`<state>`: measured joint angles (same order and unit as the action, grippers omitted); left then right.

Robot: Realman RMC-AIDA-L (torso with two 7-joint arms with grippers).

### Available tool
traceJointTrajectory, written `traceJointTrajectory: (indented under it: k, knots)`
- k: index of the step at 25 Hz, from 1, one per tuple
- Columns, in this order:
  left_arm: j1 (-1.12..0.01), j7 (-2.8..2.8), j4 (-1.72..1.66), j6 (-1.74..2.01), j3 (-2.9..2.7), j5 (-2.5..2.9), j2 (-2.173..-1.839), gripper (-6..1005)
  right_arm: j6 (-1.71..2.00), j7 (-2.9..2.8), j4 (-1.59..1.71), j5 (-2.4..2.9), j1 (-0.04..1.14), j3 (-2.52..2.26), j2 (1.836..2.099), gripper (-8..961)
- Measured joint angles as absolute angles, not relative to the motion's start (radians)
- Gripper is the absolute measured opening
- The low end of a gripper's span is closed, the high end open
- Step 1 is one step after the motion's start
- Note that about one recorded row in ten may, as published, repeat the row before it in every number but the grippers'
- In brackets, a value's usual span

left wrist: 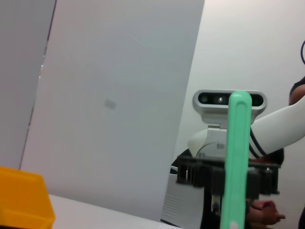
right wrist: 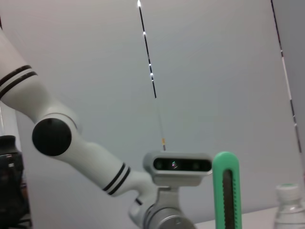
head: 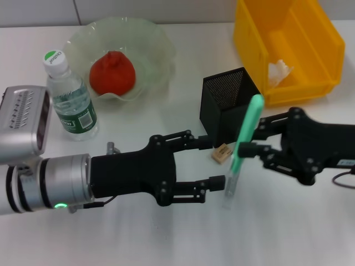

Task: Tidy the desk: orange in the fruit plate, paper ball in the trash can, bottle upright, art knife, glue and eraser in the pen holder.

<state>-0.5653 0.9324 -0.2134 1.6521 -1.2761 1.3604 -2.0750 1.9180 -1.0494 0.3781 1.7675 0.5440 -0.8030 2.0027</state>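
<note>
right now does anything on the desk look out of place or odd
The eraser lies loose on the desk beside the pen holder, not in it. The art knife stands nearly upright in mid-air between the left gripper and right gripper. The rest looks tidy.

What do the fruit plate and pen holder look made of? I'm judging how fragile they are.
The fruit plate looks like translucent pale-green glass, glossy with a wavy rim, though it could be plastic. The pen holder looks like black metal mesh, matte and finely perforated.
</note>
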Motion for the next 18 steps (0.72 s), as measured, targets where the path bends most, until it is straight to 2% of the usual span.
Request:
traceJointTrajectory:
  k: [1,6,11,18]
  knots:
    - [-0.565,0.932,-0.213,1.652,-1.276,1.360,-2.075,802,1.924,-1.048,0.391,1.765,0.533,-0.785,1.993,190]
    - [-0.536,0.931,-0.222,1.641,-1.270,1.360,-2.067,802,1.919,-1.048,0.417,1.769,0.515,-0.719,1.978,190]
    - [-0.451,0.933,-0.316,1.583,-1.257,1.365,-2.053,802,1.898,-1.031,0.493,1.775,0.488,-0.690,1.978,190]
    - [-0.450,0.934,-0.316,1.594,-1.242,1.370,-2.058,802,1.818,-0.870,0.567,1.775,0.464,-0.683,1.988,190]
